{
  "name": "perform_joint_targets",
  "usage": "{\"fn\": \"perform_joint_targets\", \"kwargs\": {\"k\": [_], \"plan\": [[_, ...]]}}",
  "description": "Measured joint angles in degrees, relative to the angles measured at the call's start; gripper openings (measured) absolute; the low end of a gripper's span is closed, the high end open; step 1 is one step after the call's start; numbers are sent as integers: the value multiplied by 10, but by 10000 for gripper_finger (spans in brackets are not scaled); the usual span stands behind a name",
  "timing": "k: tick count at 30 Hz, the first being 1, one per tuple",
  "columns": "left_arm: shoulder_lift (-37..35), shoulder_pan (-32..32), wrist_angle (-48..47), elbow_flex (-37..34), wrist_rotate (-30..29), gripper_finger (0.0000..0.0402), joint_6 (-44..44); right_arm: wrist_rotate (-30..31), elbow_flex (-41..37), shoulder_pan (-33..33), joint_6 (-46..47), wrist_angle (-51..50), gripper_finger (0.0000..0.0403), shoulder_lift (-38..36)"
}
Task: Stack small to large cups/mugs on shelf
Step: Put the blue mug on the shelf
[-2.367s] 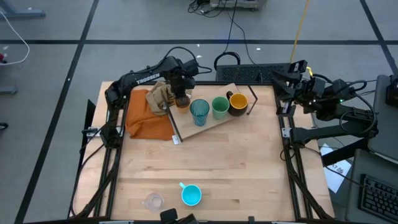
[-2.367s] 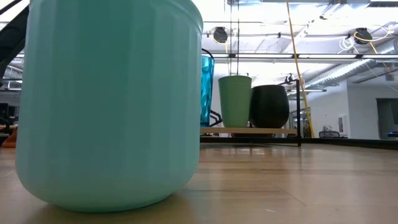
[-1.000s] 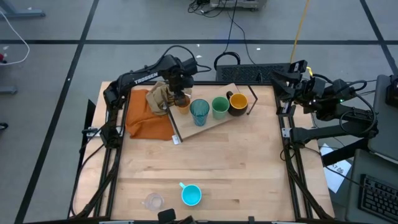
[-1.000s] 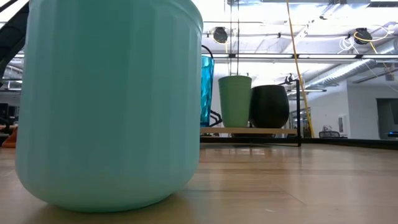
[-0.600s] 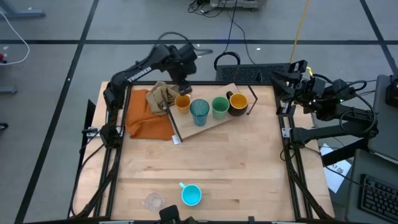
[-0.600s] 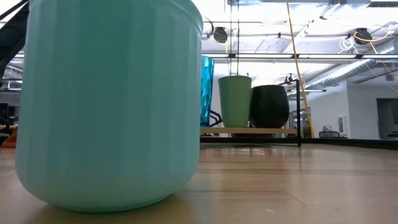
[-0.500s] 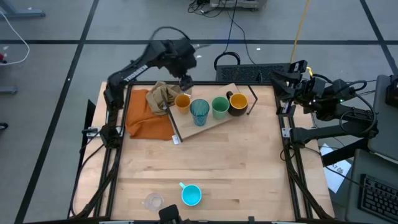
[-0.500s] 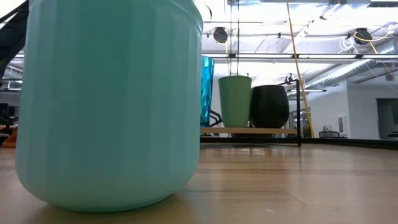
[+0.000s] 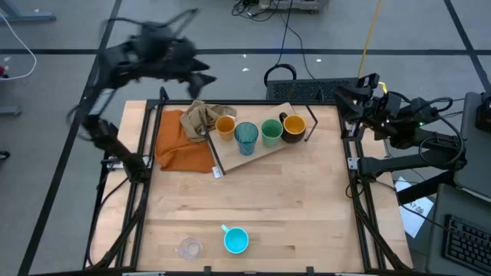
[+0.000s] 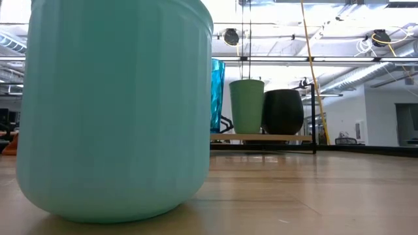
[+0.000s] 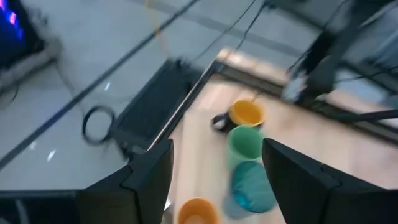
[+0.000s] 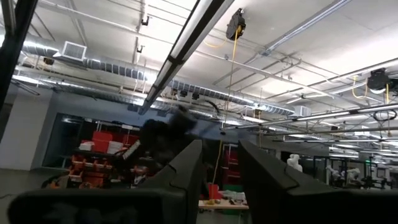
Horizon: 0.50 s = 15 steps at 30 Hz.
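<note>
The shelf [image 9: 265, 142] sits at the table's far side, angled, with four vessels in a row on it; from left you read the orange cup [image 9: 225, 125], the teal tumbler [image 9: 246, 136], the green cup [image 9: 271, 130] and the black mug [image 9: 293, 126] with its yellow-orange inside. Just left of the shelf, the orange cloth [image 9: 182, 144] lies with a tan rag [image 9: 201, 117] bunched on it. What changed: half a second ago your left gripper [image 9: 201, 77] hung just above the orange cup; now it has swung up and away past the table's far-left corner, blurred in motion, fingers spread and holding nothing in the left wrist view. Take that as the orange cup released and standing on its own at the row's left end. Still off the shelf, at the near edge: the clear glass [image 9: 189, 248] and, just right of it, the light-blue mug [image 9: 236, 241], which fills the low view. Likely one of those is your next pick. Far right, the right gripper [image 9: 360, 84] waits folded off the table's far-right corner, fingers slightly apart, empty.
</note>
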Motion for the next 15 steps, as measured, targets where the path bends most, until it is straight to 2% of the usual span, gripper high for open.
{"fn": "perform_joint_targets", "kwargs": {"k": [5,10,15], "plan": [[-102,-25,-18,0,-15,244,10,0,0,0,12,0,96,0],[-202,-29,-126,0,-118,244,-25,0,0,0,15,14,96,1],[-290,-29,-186,0,-167,243,-72,0,0,0,18,27,96,1]]}}
